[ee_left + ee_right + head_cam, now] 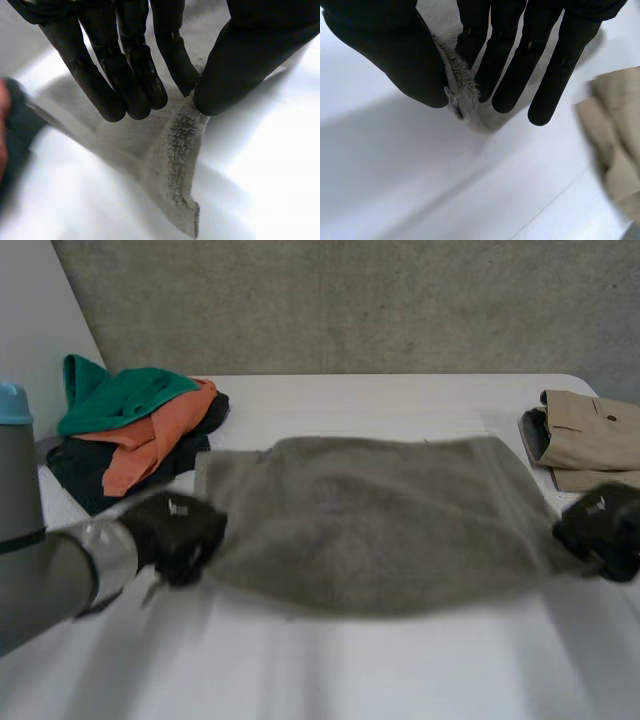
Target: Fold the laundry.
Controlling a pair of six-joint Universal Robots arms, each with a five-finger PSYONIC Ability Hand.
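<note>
One towel [370, 525] spread on the counter [400, 400], near corners pinched: left hand [178, 535] grips the left one, right hand [603, 528] the right. One clothes pile [130, 425] far left, one tan garment [590, 435] right.

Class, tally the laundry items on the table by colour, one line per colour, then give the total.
grey towel: 1
green garment: 1
orange garment: 1
black garment: 1
tan folded garment: 1
Total: 5
</note>
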